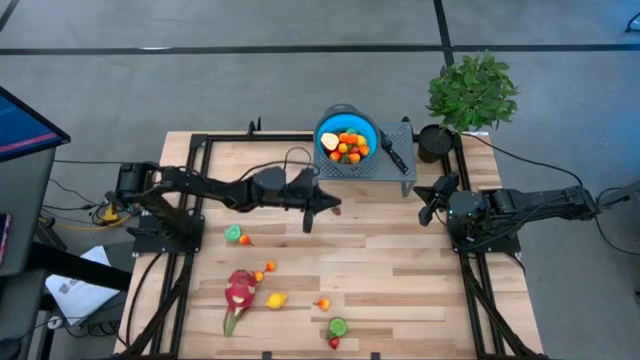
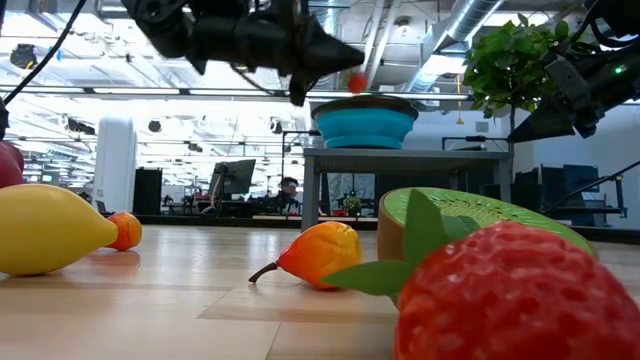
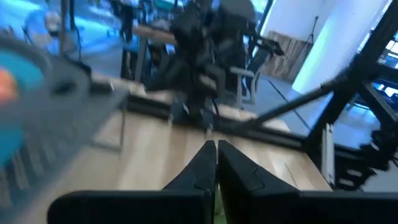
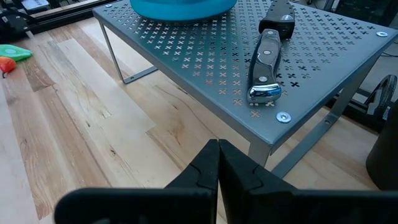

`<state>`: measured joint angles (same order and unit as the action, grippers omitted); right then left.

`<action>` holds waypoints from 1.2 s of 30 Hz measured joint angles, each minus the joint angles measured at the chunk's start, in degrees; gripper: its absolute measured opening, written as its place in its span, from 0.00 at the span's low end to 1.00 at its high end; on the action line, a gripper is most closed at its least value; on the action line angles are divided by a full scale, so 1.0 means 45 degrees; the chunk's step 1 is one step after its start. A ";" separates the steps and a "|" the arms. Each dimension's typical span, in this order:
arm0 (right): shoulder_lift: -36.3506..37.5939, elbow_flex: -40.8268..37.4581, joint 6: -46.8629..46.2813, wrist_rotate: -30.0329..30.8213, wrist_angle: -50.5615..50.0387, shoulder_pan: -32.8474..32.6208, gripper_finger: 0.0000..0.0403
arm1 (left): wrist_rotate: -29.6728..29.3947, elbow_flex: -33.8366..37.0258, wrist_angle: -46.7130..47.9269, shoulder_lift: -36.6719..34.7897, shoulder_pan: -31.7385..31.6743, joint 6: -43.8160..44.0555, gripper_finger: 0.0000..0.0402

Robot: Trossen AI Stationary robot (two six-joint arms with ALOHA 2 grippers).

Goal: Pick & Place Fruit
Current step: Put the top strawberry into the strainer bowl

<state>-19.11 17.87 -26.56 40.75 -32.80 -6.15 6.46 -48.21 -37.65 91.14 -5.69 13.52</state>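
Beside the grey rack with bowl and knife, both tools closed, the left one holding a small red fruit.

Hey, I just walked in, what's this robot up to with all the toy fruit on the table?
It is sorting toy fruit into the blue bowl on the grey perforated stand, which already holds several pieces. The left pincer hangs shut over the table just in front of the stand, holding a small red fruit. The right pincer, also shut but empty, waits at the table's right side beside the stand. The dragon fruit, the lemon and other small fruits lie loose on the wooden table.
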 joint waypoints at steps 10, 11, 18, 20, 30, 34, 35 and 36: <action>0.0000 0.0000 0.0004 0.0000 0.0000 -0.0005 0.00 | -0.0034 -0.1549 0.0041 -0.0002 -0.1271 -0.1675 0.00; -0.0001 0.0000 -0.0001 0.0000 0.0000 -0.0005 0.00 | -0.0072 -0.1696 0.0033 -0.0002 -0.1386 -0.1898 0.00; 0.0000 0.0000 0.0002 0.0000 0.0000 -0.0005 0.00 | -0.1353 -0.2277 0.0039 -0.0002 -0.2178 -0.3269 0.00; 0.0004 0.0000 0.0001 0.0000 0.0000 -0.0005 0.00 | -0.1937 -0.2286 0.0037 -0.0002 -0.2413 -0.3614 0.00; -0.0001 0.0000 0.0029 0.0282 0.0000 -0.0001 0.00 | -0.2484 -0.2286 -0.0009 -0.0002 -0.3593 -0.3719 0.00; 0.0004 0.0000 0.0028 0.0467 -0.0005 -0.0005 0.00 | -0.2495 -0.2291 -0.0453 0.0271 -0.3689 -0.3716 0.00; 0.0004 0.0000 0.0028 0.0531 -0.0005 -0.0004 0.00 | -0.2584 -0.2309 -0.0759 0.0501 -0.3702 -0.3716 0.00; 0.0004 0.0000 0.0028 0.0592 -0.0005 0.0000 0.00 | -0.2668 -0.2446 -0.0873 0.0768 -0.3708 -0.3711 0.00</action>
<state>-19.09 17.87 -26.44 43.42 -32.82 -6.15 -5.55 -59.22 -41.58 94.59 -22.37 -3.18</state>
